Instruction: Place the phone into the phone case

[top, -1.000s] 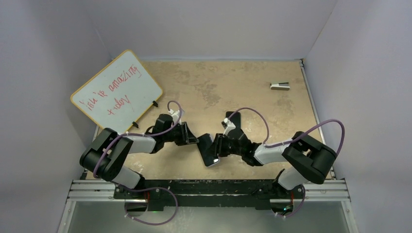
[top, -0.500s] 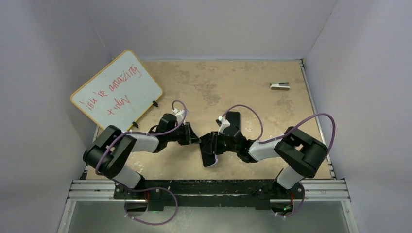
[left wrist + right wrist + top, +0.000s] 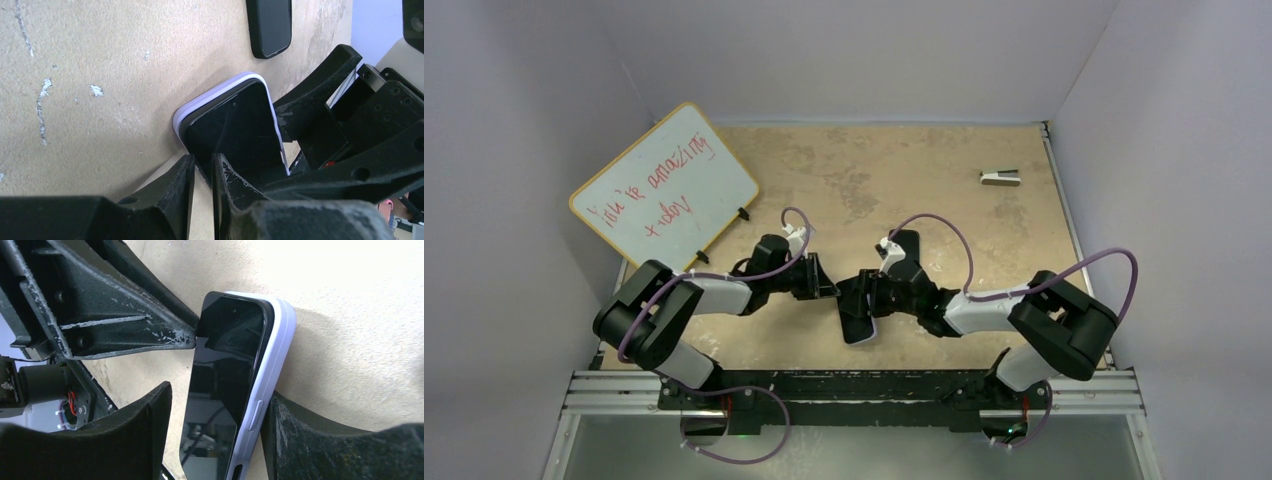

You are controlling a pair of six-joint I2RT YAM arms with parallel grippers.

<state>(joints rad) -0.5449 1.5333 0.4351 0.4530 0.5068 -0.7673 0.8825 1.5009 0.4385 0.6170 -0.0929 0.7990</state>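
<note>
1. Phone [image 3: 220, 370] first: we see it lying screen up inside the phone case [image 3: 274, 365], which rests flat on the table [image 3: 944, 160].
2. Along one long side we see the phone's dark edge standing a little above the pale rim of the phone case, so it is not flush there.
3. Our right gripper [image 3: 220, 395] straddles the phone case with its jaws spread. One finger [image 3: 310, 435] touches the side that carries the buttons. The other finger [image 3: 135, 430] sits just beside the opposite long edge, with a sliver of gap showing.
4. Our left gripper [image 3: 203, 162] sits on the opposite side of the phone case from the right one. Its jaws are almost pressed together, with a thin slit between them and nothing held. Its tips meet the phone's edge near one corner of the phone case.
5. Beyond the phone case, apart from it, we see a second black slab [image 3: 268, 25] flat on the table.
6. Well off to the far left of the phone case stands a whiteboard [image 3: 664, 185] with red writing. Well off to the far right lies a small grey object [image 3: 1001, 178], too small for us to identify.
</note>
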